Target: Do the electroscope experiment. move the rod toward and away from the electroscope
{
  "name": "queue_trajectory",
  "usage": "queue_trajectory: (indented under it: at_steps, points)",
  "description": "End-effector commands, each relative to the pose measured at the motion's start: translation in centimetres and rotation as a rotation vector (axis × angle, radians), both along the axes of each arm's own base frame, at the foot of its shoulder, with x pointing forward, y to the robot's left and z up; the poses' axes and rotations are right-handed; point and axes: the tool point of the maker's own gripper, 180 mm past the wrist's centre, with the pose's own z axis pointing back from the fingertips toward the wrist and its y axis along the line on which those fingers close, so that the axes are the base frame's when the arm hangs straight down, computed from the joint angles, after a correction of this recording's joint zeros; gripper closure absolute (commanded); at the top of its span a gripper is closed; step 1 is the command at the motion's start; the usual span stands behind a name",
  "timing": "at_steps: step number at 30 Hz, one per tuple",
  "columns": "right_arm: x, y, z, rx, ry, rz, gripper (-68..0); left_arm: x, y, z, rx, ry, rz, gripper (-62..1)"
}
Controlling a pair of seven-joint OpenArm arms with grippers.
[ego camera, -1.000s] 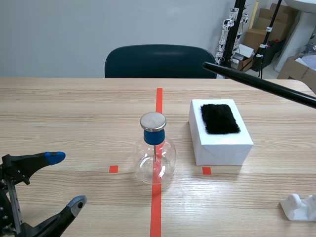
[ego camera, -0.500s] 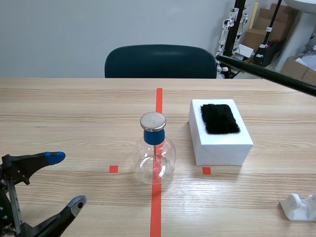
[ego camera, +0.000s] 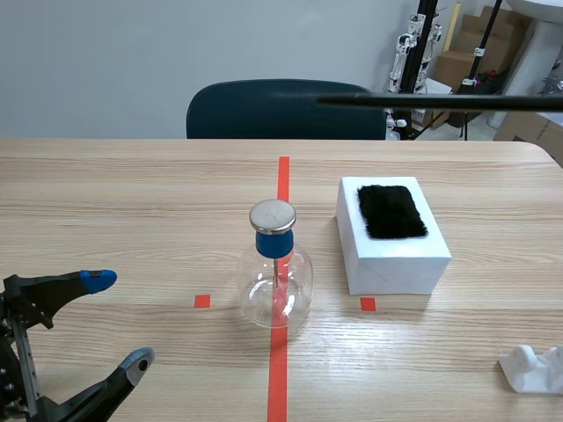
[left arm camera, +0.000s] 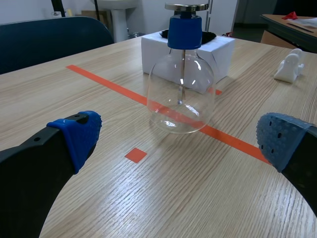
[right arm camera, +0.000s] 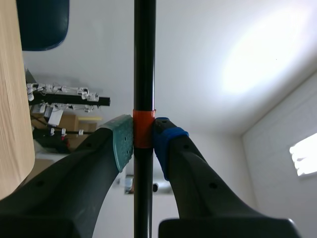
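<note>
While the right gripper (right arm camera: 144,141) pinched the black rod (right arm camera: 144,59) between its two pads, right at an orange-red band on the shaft, the rod ran straight on ahead of the fingers. From the scene view the rod (ego camera: 440,101) hung level in the air, entering from the right and passing high above the far side of the table (ego camera: 132,202). Its free tip showed against the back of the dark chair (ego camera: 286,110), well apart from the electroscope (ego camera: 276,268).

That electroscope, a clear glass flask with a blue stopper and a round metal disc on top, stood upright on the orange-red tape line at mid-table. Near it on the right, not touching, sat a white box (ego camera: 391,255) with a patch of black fur (ego camera: 391,211) on its lid.

The left gripper (ego camera: 117,319) was low at the near left of the table, its fingers spread wide and holding nothing, with the electroscope ahead of them. A small white object (ego camera: 532,367) lay at the table's near right.
</note>
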Motion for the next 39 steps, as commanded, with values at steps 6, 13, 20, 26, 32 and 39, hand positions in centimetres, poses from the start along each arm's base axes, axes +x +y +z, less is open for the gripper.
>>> queue_trajectory:
  at_steps: [6, 13, 20, 26, 32, 39]
  points:
    - [0.7, 3.1, -0.2, -0.079, -0.048, 0.073, 0.4, 0.2, -0.2, 0.9, -0.031, -0.028, 0.001, -62.3]
    - [2.0, 4.6, -1.2, -0.166, -0.046, 0.072, 0.4, 0.2, -0.2, 0.9, -0.031, -0.028, 0.001, -62.3]
    - [1.9, 5.5, -2.4, -0.236, -0.024, 0.101, 0.4, 0.2, -0.2, 0.9, -0.031, -0.028, 0.001, -62.3]
    - [1.9, 5.6, -2.7, -0.267, -0.025, 0.107, 0.4, 0.2, -0.2, 0.9, -0.030, -0.028, 0.001, -62.3]
    - [1.9, 5.5, -3.0, -0.277, -0.012, 0.104, 0.4, 0.2, -0.2, 0.9, -0.031, -0.028, 0.001, -62.3]
    - [2.0, 4.3, -1.9, -0.110, 0.015, 0.051, 0.4, 0.2, -0.2, 0.9, -0.030, -0.028, 0.001, -62.3]
